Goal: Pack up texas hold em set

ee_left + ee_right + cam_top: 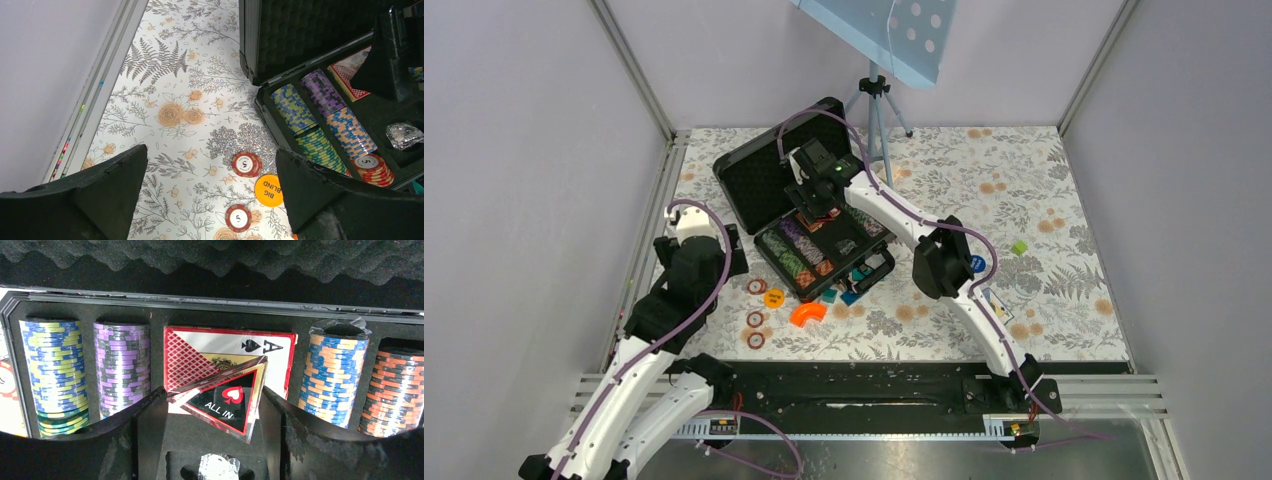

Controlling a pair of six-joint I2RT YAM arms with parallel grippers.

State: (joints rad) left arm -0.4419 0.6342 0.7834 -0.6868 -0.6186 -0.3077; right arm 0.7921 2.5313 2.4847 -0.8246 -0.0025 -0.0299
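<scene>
Top view: bright, even, diffuse light from overhead. Soft, faint shadows under the arms on floral tablecloth (1044,180). Metal strip (904,462) at near edge has a dull sheen.

Left wrist view: tablecloth & loose chips (246,164) sharp. Wall (45,75) pale, nearly washed out. Left gripper (210,150) fingers (100,195) dark, slightly soft.

Right wrist view: dimmer. Foam lining (200,260) near-black, soft focus. Glare streaks on clear ALL IN plaque (225,400). Right gripper (214,390) fingers (310,435) are blurred silhouettes. Chip rows (55,370) fairly sharp.

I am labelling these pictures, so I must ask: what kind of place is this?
Probably a robot test cell in a lab: plain grey panel walls, a tripod at the back, two arms bolted to a rail.
</scene>
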